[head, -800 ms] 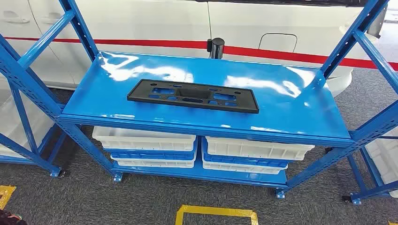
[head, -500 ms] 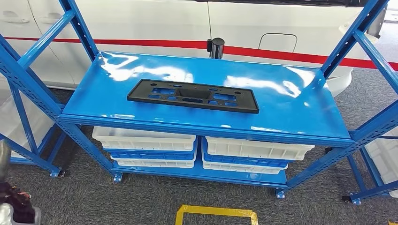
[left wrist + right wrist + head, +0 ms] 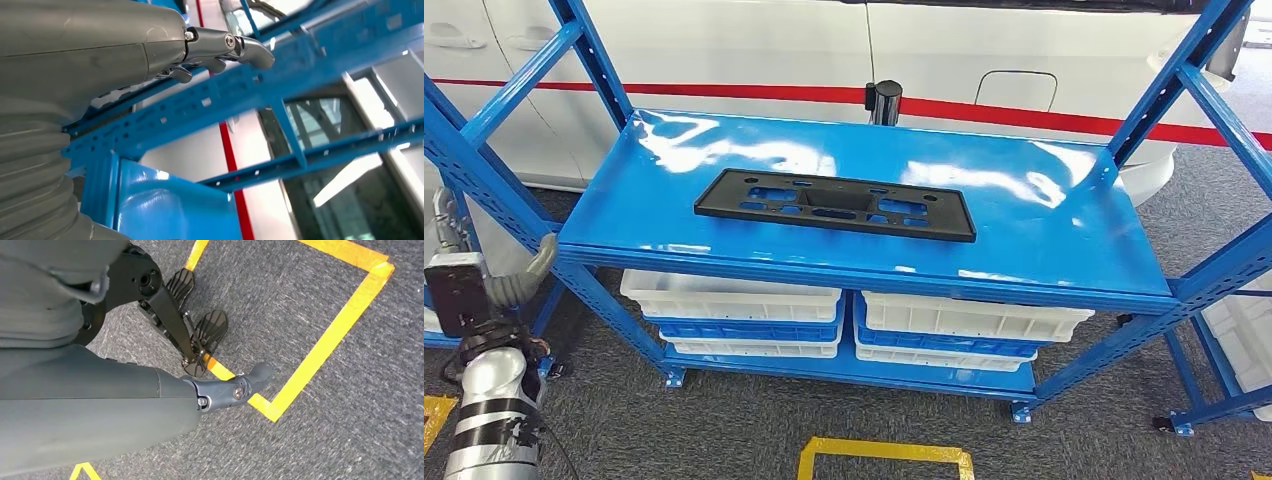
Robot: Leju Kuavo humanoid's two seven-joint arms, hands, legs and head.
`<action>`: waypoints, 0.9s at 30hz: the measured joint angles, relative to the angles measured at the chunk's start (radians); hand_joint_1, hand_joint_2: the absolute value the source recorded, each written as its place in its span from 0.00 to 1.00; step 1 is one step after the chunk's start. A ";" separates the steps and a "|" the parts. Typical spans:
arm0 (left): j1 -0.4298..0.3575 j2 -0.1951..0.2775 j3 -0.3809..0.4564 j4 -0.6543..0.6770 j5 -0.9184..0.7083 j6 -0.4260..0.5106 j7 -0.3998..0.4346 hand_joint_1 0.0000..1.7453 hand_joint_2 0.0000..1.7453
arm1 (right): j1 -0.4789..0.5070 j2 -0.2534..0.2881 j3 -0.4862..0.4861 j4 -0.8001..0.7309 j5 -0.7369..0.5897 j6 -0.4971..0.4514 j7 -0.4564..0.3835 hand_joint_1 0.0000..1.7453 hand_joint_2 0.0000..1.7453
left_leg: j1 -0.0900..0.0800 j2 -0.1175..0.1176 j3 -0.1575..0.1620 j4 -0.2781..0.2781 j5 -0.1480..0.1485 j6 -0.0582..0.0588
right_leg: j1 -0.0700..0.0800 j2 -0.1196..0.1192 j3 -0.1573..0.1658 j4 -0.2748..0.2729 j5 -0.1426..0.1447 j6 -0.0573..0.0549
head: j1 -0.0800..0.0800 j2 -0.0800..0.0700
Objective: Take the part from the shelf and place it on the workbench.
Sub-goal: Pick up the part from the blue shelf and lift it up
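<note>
The part [image 3: 834,205], a flat black rectangular plate with cut-outs, lies on the top board of the blue shelf [image 3: 1044,230], a little left of its middle. My left arm rises at the shelf's left end. Its hand [image 3: 444,225] is beside the left upright, at or above board level and well left of the part. In the left wrist view the left hand [image 3: 220,45] holds nothing, its thumb and fingers spread near a blue beam [image 3: 240,95]. My right hand [image 3: 235,387] hangs over the grey floor with nothing in it.
White bins [image 3: 734,300] [image 3: 964,320] fill the shelf's lower level. A white car body [image 3: 724,50] with a red stripe stands behind the shelf, with a black post [image 3: 884,100] at the back edge. Yellow tape [image 3: 884,455] marks the carpet in front. More blue racks flank both sides.
My left arm has come up from the lower left corner to the left end of the shelf. The part and the shelf have stayed put.
</note>
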 joint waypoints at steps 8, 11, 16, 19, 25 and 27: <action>-0.131 0.024 -0.133 0.158 -0.181 0.039 0.061 0.00 1.00 | -0.011 0.001 0.015 0.001 0.027 0.008 0.010 0.00 0.00 | 0.000 0.000 0.000 0.000 0.000 0.000 | 0.000 0.000 0.000 0.000 0.000 0.000 | 0.000 0.000; -0.178 0.029 -0.184 0.217 -0.248 0.053 0.085 0.00 1.00 | -0.015 0.002 0.021 0.001 0.037 0.013 0.015 0.00 0.00 | 0.000 0.000 0.000 0.000 0.000 0.000 | 0.000 0.000 0.000 0.000 0.000 0.000 | 0.000 0.000; -0.256 0.036 -0.271 0.314 -0.364 0.078 0.129 0.00 1.00 | -0.023 0.004 0.031 0.001 0.054 0.019 0.022 0.00 0.00 | 0.000 0.000 0.000 0.000 0.001 0.001 | 0.000 0.000 0.001 0.000 0.000 0.000 | 0.000 0.000; -0.302 0.037 -0.322 0.370 -0.433 0.093 0.156 0.00 1.00 | -0.029 0.004 0.037 0.002 0.064 0.023 0.025 0.00 0.00 | 0.000 0.000 0.000 0.000 0.001 0.001 | 0.000 0.000 0.001 0.000 0.000 0.000 | 0.000 0.000; -0.380 0.035 -0.430 0.472 -0.574 0.121 0.217 0.00 1.00 | -0.039 0.005 0.049 0.004 0.085 0.027 0.033 0.00 0.00 | 0.000 0.000 0.000 0.001 0.001 0.001 | 0.000 0.000 0.000 0.000 0.000 0.000 | 0.000 0.000; -0.403 0.030 -0.466 0.505 -0.621 0.130 0.240 0.00 1.00 | -0.043 0.005 0.053 0.004 0.092 0.028 0.037 0.00 0.00 | 0.000 0.000 0.000 0.001 0.001 0.001 | 0.000 0.000 0.000 0.000 0.000 0.000 | 0.000 0.000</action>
